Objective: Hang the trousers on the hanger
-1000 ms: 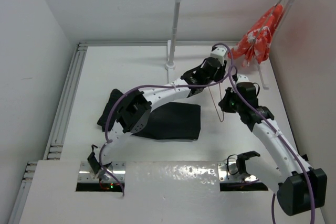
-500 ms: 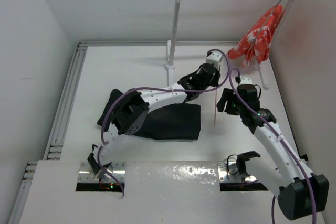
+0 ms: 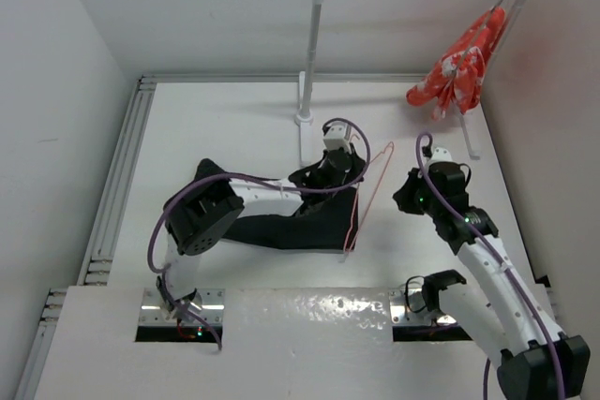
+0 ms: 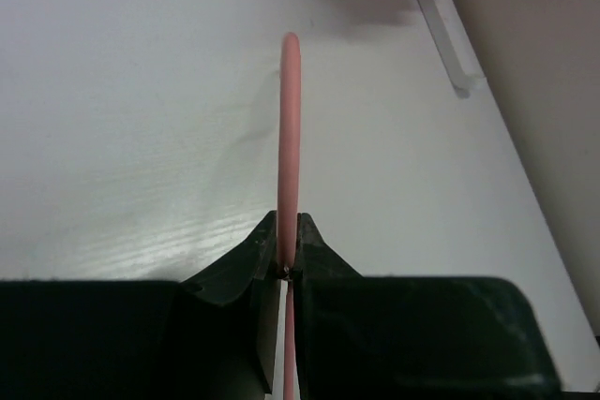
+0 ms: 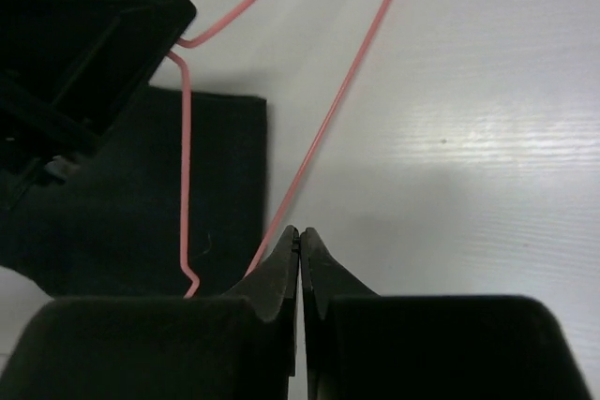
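The black trousers (image 3: 300, 220) lie flat in the middle of the table, partly under my left arm; they also show in the right wrist view (image 5: 225, 185). The pale-pink wire hanger (image 3: 367, 196) is held tilted over the trousers' right edge. My left gripper (image 3: 352, 173) is shut on the hanger wire (image 4: 289, 166), which runs straight between its jaws. My right gripper (image 3: 403, 198) is shut and empty, just right of the hanger. In the right wrist view (image 5: 299, 236) the hanger wire (image 5: 347, 81) passes beside its left finger, not between the jaws.
A white clothes rack (image 3: 319, 44) stands at the back, with a bunched orange-red bundle (image 3: 459, 67) hanging at its right end. The rack's right foot (image 4: 448, 39) lies ahead in the left wrist view. Walls close in on both sides.
My left arm has pulled back toward the near left, carrying the hanger from beside the rack to over the trousers' right edge. My right gripper has shifted slightly nearer.
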